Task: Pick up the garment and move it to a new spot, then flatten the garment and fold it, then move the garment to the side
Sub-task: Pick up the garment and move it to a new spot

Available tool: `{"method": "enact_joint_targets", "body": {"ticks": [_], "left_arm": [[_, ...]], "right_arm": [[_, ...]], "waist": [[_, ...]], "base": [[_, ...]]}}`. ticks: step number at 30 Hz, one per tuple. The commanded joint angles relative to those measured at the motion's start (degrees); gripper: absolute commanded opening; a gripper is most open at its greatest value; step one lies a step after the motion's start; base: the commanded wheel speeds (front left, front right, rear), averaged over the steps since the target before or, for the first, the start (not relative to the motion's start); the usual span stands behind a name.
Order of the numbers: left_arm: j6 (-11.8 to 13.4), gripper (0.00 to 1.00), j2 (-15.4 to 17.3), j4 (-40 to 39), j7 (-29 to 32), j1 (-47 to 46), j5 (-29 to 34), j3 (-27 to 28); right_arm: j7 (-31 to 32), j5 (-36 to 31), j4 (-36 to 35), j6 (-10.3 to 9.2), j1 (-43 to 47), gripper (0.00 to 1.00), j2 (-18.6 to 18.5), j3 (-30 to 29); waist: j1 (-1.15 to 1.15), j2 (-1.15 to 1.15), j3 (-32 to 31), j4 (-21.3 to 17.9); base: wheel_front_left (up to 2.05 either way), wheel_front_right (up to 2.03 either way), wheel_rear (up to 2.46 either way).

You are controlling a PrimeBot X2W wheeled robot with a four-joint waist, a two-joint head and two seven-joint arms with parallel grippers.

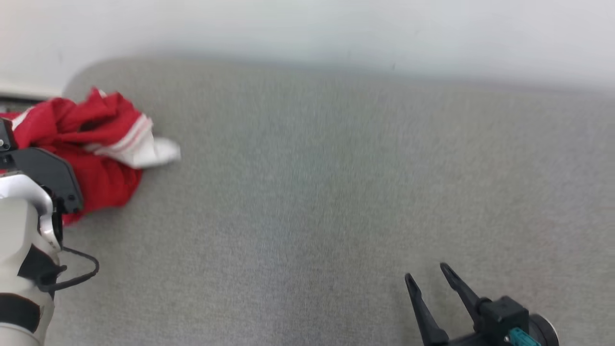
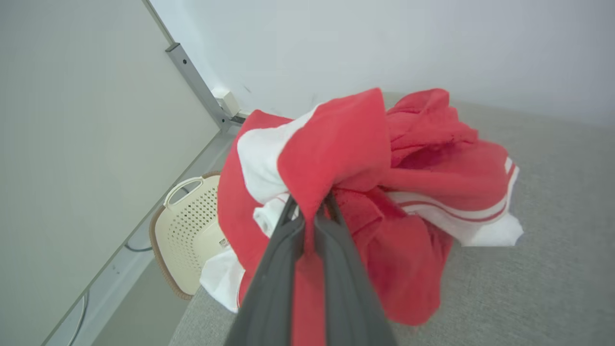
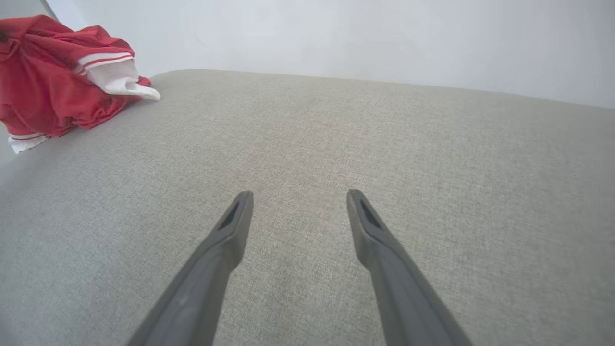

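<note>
Garment (image 1: 96, 144): red with white panels and red-striped white trim; bunched in a heap at the far left corner of the padded surface, one white end hanging over the left edge.
Left gripper (image 2: 310, 202): fingers closed together, pinching a red fold of the garment between them; cloth drapes over both fingertips.
Left forearm (image 1: 19, 226): pale casing with a dark wrist block, at the near left, just beside the heap.
Right gripper (image 1: 426, 271): fingers spread apart, holding nothing; at the near right, over bare fabric, well apart from the garment.
Padded surface (image 1: 307, 192): grey woven fabric with a rounded far left corner.
Basket (image 2: 192, 226): cream plastic, perforated wall, loop handle, brown rim; on the floor to the left of the surface, below the garment's hanging end. The garment hides part of the interior, so its contents cannot be told.
Writing: a small mark on the basket wall, too small to read.
Wall (image 1: 307, 29): plain white, behind the far edge.
Metal post (image 2: 197, 81): grey, beside the wall, far left.
</note>
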Motion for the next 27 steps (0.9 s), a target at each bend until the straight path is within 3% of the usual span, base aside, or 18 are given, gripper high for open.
{"method": "enact_joint_targets", "body": {"ticks": [1,7,13,20,27], "left_arm": [[-0.21,0.0,0.19,-0.27,-0.5,0.24,0.33,-0.09],[-1.31,0.0,-3.41,-4.52,-3.67,-4.7,-0.06,-1.08],[-2.97,0.0,-9.11,-8.16,-6.58,-7.52,-1.04,-2.09],[-6.61,0.0,-15.22,-11.59,-7.48,-8.54,-2.55,-4.2],[-9.76,0.0,-17.36,-15.07,-4.36,-5.42,-4.81,-8.55]], "right_arm": [[-0.26,0.19,0.22,-0.12,1.22,1.0,0.12,-0.27],[-1.47,-0.2,1.31,-0.12,3.51,1.0,1.39,-3.47],[-1.77,-0.59,1.56,-0.12,3.47,1.0,1.94,-4.63],[-1.63,-0.86,1.43,-0.12,2.23,1.0,2.22,-4.81],[-0.87,-0.84,1.04,-0.12,2.16,1.0,2.28,-5.14]], "waist": [[0.01,0.0,-10.06,-1.18],[0.01,0.0,-12.91,-2.14],[0.01,0.0,-14.64,-4.44],[0.01,0.0,-15.9,-9.21],[0.01,0.0,-15.02,-15.17]], "base": [[0.0,0.0,0.0],[0.0,0.0,0.0],[0.0,0.0,0.0],[0.0,0.0,0.0],[0.0,0.0,0.0]]}}
